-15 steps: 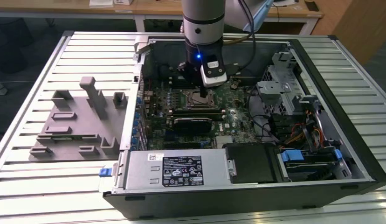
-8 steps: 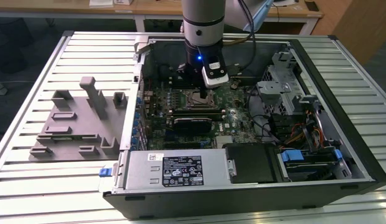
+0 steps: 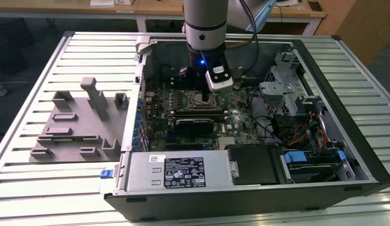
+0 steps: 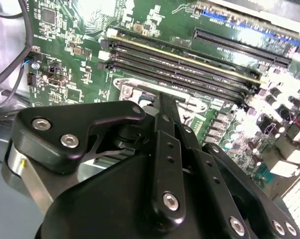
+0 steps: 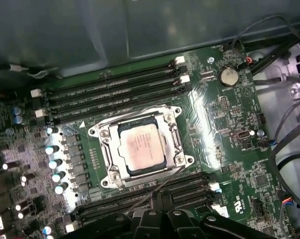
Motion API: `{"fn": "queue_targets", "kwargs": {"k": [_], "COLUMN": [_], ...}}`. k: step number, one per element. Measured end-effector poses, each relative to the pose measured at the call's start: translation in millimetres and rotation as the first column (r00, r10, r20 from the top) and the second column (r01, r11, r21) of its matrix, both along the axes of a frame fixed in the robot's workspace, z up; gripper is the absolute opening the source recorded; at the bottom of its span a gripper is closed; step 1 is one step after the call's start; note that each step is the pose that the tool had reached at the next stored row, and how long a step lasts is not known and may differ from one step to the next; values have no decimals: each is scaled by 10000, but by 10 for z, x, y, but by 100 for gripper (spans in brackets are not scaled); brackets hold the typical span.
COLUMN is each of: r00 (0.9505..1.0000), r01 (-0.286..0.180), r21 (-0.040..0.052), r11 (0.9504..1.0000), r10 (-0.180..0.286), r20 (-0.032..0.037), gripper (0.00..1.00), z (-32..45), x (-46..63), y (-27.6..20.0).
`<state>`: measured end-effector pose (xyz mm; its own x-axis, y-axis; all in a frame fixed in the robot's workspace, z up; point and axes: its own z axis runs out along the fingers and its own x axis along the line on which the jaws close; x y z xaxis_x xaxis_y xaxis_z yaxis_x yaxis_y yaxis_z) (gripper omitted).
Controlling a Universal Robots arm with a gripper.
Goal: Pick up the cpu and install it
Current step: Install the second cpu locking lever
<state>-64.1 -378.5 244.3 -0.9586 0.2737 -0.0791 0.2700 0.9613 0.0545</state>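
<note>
We saw the cpu lying flat in the socket frame on the motherboard, between the two banks of memory slots, its silvery plate facing up. The gripper hung inside the open computer case, just above that socket, so the chip lay straight below it and a little ahead of its black linkage (the chip being square, it showed no long axis). Nothing appeared clamped, and the gripper was together. The first wrist view showed the seated chip plainly; the second wrist view gave the gripper's body in front of the socket; the exterior view placed the grey fixture blocks beside the case.
</note>
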Motion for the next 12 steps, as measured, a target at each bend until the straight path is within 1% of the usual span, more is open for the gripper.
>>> {"fn": "queue_targets", "kwargs": {"k": [5,7,9,12], "r00": [9999,9997,9995,9981], "r01": [-170,-238,-329,-612], "r21": [-1,13,43,89], "r11": [9999,9997,9995,9981], "r10": [170,238,329,612], "r20": [-1,-1,0,3], "gripper": [11,11,11,11], "z": [-37,-52,-69,-92], "x": [-17,-34,-53,-76], "y": [-58,-74,-83,-85]}}
